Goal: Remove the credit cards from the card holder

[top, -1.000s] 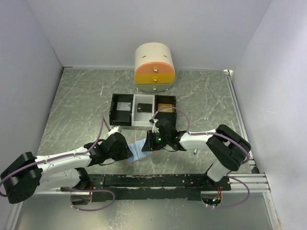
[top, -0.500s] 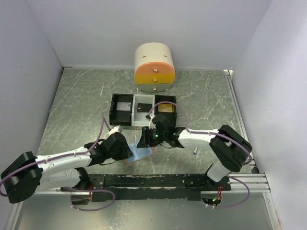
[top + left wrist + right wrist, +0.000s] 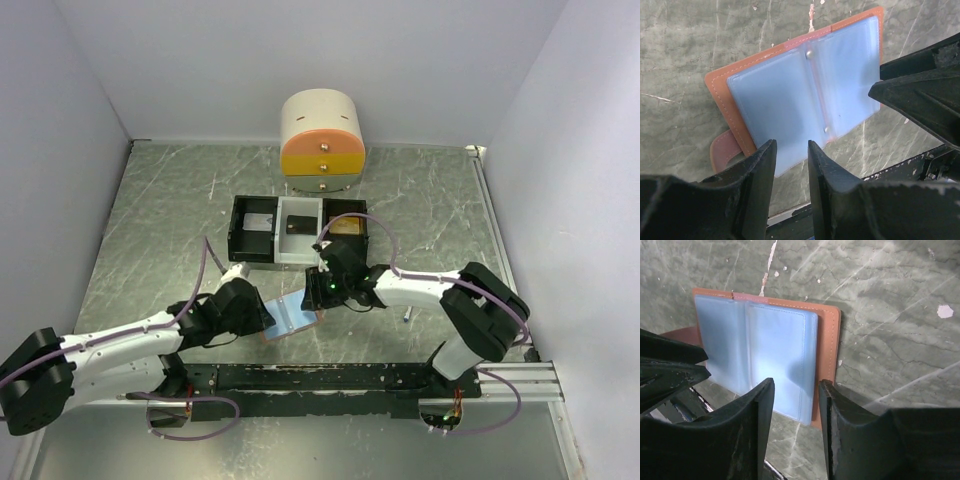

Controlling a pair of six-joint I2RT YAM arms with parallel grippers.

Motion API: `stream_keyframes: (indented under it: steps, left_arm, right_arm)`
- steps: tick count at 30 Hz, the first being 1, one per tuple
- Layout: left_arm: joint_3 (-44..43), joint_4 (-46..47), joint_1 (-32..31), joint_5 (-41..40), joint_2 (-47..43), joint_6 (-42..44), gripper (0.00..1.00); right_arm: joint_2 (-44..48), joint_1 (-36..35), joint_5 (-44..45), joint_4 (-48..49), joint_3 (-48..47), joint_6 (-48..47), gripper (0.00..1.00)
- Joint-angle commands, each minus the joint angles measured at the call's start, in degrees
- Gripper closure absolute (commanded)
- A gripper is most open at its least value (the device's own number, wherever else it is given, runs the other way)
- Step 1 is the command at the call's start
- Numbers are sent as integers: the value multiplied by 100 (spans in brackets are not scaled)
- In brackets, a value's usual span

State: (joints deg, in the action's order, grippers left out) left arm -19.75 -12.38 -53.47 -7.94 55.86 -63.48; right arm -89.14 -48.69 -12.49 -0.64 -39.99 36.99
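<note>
The card holder (image 3: 805, 95) lies opened out flat on the table (image 3: 160, 220), just ahead of my two bases. Its pale blue sleeves face up inside a tan-brown leather border, and its closing tab (image 3: 722, 150) sticks out from one short edge.

My left claw (image 3: 791, 145) reaches in low from the left and hangs over the holder's near corner. Its fingers are parted by only a narrow gap and have hold of nothing. My right claw (image 3: 796, 382) comes from the other side with the forearm stretched across the table. It is poised over the opposite edge, its fingers spread somewhat wider, and it is empty too. The two claws face each other across the holder, each showing in the other's wrist view. I cannot tell whether either fingertip touches the leather.

Behind the holder sits the three-part tray (image 3: 234, 232). The light grey card (image 3: 260, 222) is in its left compartment, the black card (image 3: 297, 227) in the white middle one, and the orange-gold card (image 3: 346, 224) in the right one, partly crossed by my right arm's cable. A rounded cream and orange drawer cabinet (image 3: 322, 140) stands beyond the tray. A small pen (image 3: 407, 316) lies just beside my right forearm.
</note>
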Motion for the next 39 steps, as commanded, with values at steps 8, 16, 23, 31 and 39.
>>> stream_keyframes:
  steps: [8, 16, 23, 31, 39]
  left_arm:
    - [-63, 259, -21, 137, 637, 127, 58]
    - [-124, 348, -22, 192, 916, 173, 60]
    - [-71, 292, -23, 138, 759, 143, 60]
    - [-34, 231, -22, 75, 627, 99, 60]
    - [-36, 224, -25, 64, 603, 91, 60]
  right_arm:
    - [-355, -20, -831, 805, 238, 438, 78]
    - [-242, -27, -1007, 1652, 437, 1099, 99]
    - [-473, -42, -290, 538, -39, 512, 100]
    - [-465, -106, 309, -97, -200, 282, 74]
    - [-382, -153, 622, -422, -415, 80, 78]
